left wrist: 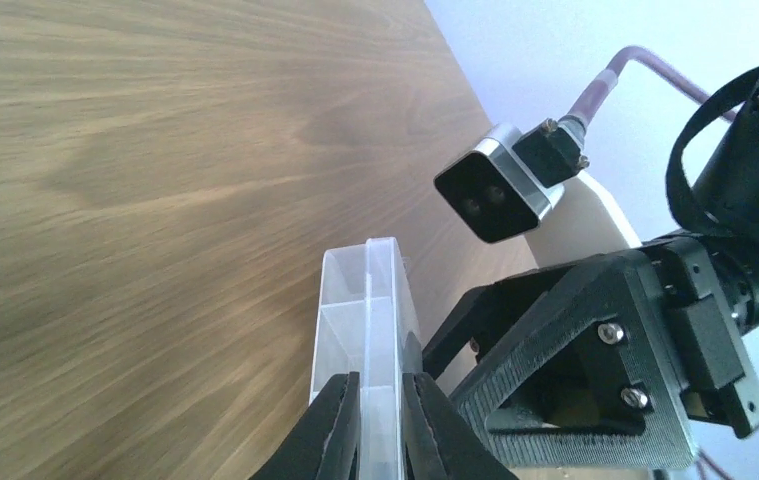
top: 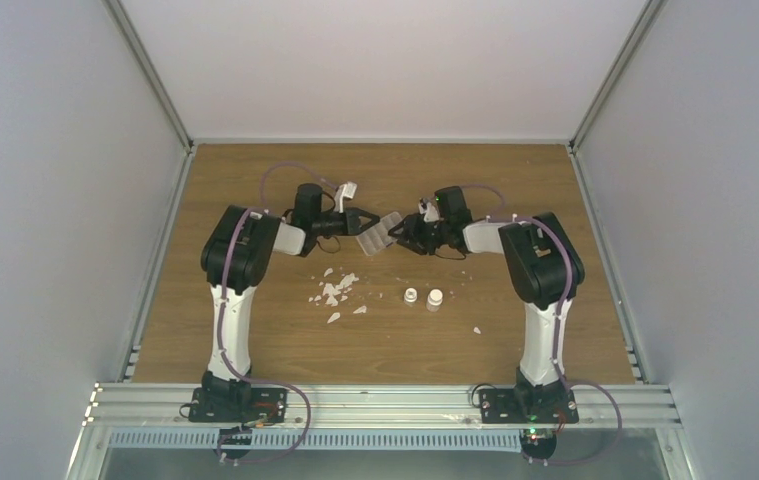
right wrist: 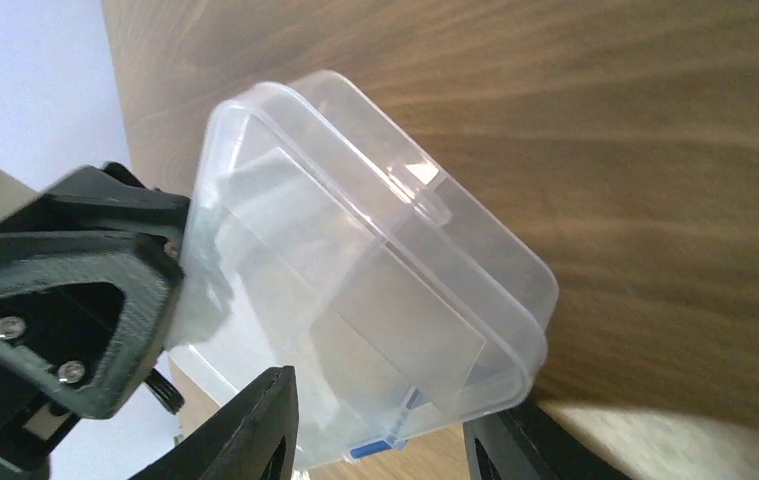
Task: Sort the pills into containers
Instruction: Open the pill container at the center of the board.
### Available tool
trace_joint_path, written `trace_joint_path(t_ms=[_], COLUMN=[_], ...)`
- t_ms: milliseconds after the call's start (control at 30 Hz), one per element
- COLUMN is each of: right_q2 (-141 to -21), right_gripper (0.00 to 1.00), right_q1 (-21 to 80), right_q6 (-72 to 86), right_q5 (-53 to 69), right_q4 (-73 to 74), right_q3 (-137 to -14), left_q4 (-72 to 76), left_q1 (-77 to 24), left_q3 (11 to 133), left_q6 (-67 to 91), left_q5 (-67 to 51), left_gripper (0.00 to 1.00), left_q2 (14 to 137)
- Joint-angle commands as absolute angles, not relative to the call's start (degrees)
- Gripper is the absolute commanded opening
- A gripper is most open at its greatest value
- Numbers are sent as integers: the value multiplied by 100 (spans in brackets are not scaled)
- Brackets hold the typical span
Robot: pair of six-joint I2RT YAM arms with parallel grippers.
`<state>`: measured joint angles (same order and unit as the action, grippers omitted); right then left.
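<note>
The container, a flat clear organiser box (top: 377,236), is held up off the table between the two arms, tilted on edge. My left gripper (left wrist: 380,388) is shut on one thin edge of the box (left wrist: 365,300), one finger on each face. My right gripper (right wrist: 380,420) is open, and its two fingers straddle the opposite end of the box (right wrist: 355,260). A small blue piece (right wrist: 370,451) shows at the box's lower edge. The compartments I can see look empty. The pills are not visible in any view.
White flakes (top: 335,290) lie scattered on the wooden table in front of the left arm. Two small white vials (top: 411,296) (top: 435,299) stand near the middle, and a lone flake (top: 476,330) lies to their right. Grey walls enclose the table.
</note>
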<state>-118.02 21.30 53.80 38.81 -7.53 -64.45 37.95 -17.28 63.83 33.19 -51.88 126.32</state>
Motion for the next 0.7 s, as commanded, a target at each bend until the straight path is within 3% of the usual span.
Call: trace_joint_path(t_ms=[0,300,667], right_q2=[-11358,-10524,-10283], right_gripper=[100,100,100], right_q1=[2058,1544,1204], right_q6=[5265,5031,4895], right_q5=[4057,3809,3634], right_q4=[-1111,-1170,-1132], right_q3=[-6134,-5604,-5470], left_q4=[2721,1194,476], left_q1=[-2289,-2680,-2776], left_q3=[6792,7791,8539], left_q6=[2528,1645,1198], left_q5=[-4753,-3933,-3541], left_gripper=[38,54,61], left_q2=[12394,12783,13129])
